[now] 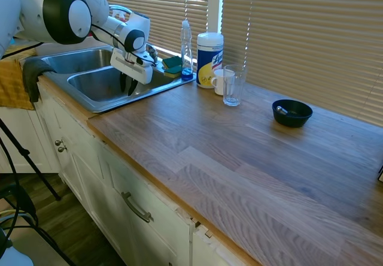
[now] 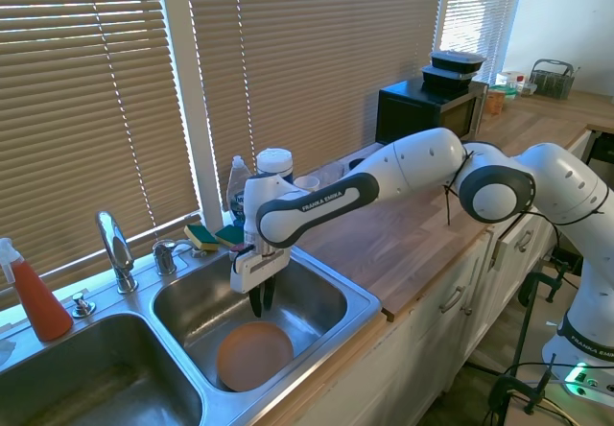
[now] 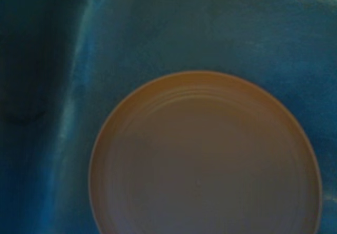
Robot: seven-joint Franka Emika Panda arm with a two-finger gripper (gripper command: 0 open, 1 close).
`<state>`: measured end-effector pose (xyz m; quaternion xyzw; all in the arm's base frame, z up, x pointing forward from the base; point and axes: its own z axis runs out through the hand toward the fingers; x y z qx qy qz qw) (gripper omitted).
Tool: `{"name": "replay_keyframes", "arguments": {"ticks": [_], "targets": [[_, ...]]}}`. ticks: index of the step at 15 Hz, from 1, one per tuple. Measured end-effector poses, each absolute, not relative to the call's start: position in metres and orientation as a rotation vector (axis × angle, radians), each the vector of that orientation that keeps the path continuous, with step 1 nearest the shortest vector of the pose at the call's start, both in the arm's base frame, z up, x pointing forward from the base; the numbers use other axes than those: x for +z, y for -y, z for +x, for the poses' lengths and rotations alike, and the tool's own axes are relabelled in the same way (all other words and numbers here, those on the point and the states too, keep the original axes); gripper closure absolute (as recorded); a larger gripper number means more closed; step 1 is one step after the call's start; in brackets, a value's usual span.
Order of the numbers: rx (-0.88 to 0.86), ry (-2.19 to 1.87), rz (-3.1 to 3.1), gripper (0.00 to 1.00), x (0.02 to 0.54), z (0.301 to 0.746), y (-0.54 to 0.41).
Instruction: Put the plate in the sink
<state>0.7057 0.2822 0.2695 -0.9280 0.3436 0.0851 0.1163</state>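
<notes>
The salmon-orange plate (image 2: pixel 254 356) lies flat on the floor of the sink (image 2: pixel 363 303), in the basin nearer the counter. It fills the lower part of the wrist view as a round plate (image 3: pixel 205 155) on the steel floor. My gripper (image 2: pixel 262 303) hangs just above the plate's far edge, fingers pointing down, apart from the plate, open by a small gap with nothing between them. In the first exterior view the gripper (image 1: pixel 130 88) is inside the sink (image 1: pixel 90 105), whose wall hides the plate.
A chrome faucet (image 2: pixel 115 249) and sponges (image 2: pixel 213 236) sit behind the basin. A soap bottle (image 1: pixel 187 49), wipes canister (image 1: pixel 209 59), mug (image 1: pixel 219 81), glass (image 1: pixel 233 85) and dark bowl (image 1: pixel 292 112) stand on the wooden counter. A red spray bottle (image 2: pixel 36 296) stands at the far side.
</notes>
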Motion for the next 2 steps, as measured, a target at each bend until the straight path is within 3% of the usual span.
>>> {"name": "replay_keyframes", "arguments": {"ticks": [2], "targets": [[0.228, -1.006, -2.704, 0.0, 0.2865, 0.7067, -0.2794]]}}
